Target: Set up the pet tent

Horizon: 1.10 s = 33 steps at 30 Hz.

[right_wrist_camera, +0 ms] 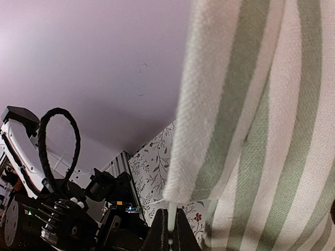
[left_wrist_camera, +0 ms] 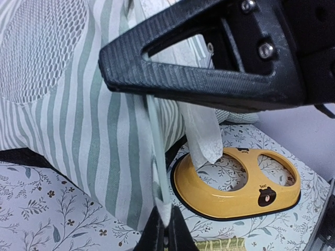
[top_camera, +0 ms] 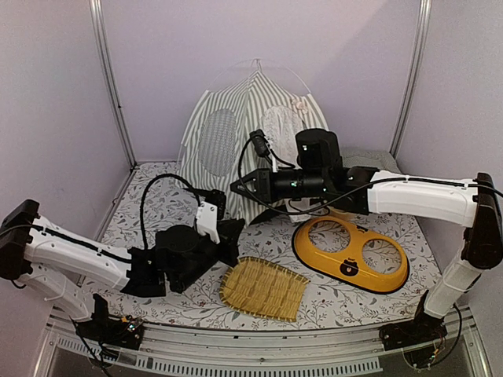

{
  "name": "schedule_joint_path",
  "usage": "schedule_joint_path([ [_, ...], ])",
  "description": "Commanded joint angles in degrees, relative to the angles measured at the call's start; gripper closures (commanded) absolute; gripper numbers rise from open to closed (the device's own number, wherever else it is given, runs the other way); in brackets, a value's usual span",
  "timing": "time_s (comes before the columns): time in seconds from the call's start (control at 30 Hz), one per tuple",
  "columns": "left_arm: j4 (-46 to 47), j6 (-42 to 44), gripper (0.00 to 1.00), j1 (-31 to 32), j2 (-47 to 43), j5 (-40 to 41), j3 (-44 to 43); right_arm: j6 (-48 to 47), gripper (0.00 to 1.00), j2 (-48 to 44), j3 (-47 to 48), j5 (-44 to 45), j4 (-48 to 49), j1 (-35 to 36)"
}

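Observation:
The pet tent (top_camera: 240, 118), grey-green and white striped with round mesh windows, stands at the back centre. A thin white pole arches over its top. My left gripper (top_camera: 233, 232) is low at the tent's front edge. In the left wrist view it (left_wrist_camera: 166, 230) is shut on a white fabric corner of the tent (left_wrist_camera: 89, 130) where a thin pole runs down. My right gripper (top_camera: 236, 187) reaches in from the right, just above the left one. In the right wrist view it (right_wrist_camera: 170, 232) is shut on a thin white pole sticking out of the striped fabric (right_wrist_camera: 261, 115). The striped fabric hangs beside it.
A yellow two-hole bowl stand (top_camera: 351, 253) lies on the flowered cloth right of the tent. A woven bamboo tray (top_camera: 263, 288) lies near the front centre. A checked cushion (top_camera: 368, 159) shows behind the right arm. Metal posts and lilac walls close in the back.

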<state>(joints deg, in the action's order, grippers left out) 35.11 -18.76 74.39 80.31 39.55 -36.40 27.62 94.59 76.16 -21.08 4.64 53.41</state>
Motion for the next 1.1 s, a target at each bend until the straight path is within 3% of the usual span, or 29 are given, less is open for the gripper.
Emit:
schedule_joint_path([
  [0.0,-11.1,-1.7,1.0,0.9,2.0,-3.9,1.5,-1.8,1.0,-3.9,1.7,9.6,11.5,-2.0],
  [0.43,-7.7,2.1,1.0,1.4,-0.7,-6.2,3.2,-4.4,1.0,-2.0,3.9,12.1,9.7,-2.9],
  [0.6,-8.2,0.8,1.0,1.0,-1.6,-6.1,3.0,-3.6,1.0,-0.5,4.4,9.9,9.5,-2.2],
  [1.07,-13.4,-2.7,1.0,-3.6,-5.5,-12.0,0.0,-5.3,1.0,0.9,0.0,13.7,8.0,2.8],
])
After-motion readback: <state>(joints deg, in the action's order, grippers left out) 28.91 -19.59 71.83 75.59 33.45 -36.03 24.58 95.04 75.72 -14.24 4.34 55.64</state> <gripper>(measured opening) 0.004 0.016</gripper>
